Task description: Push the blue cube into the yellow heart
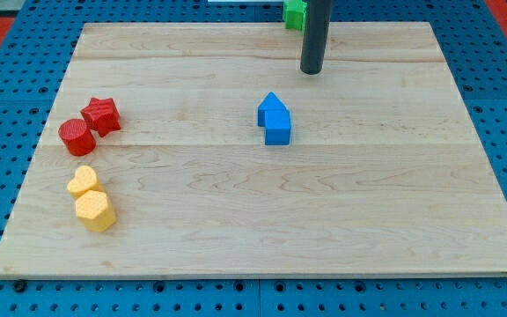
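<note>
My tip (312,70) rests on the wooden board (368,220) near the view's top, right of centre. The blue cube (278,131) sits near the board's middle, below and slightly left of my tip, apart from it. A second blue block (271,107) with a pointed top touches the cube's upper side. The yellow heart (83,180) lies at the view's left, far to the left of and lower than the blue cube.
A yellow hexagonal block (95,211) touches the heart from below. A red star (101,115) and a red cylinder (77,136) sit together above the heart. A green block (294,12) shows at the board's top edge, partly behind the rod.
</note>
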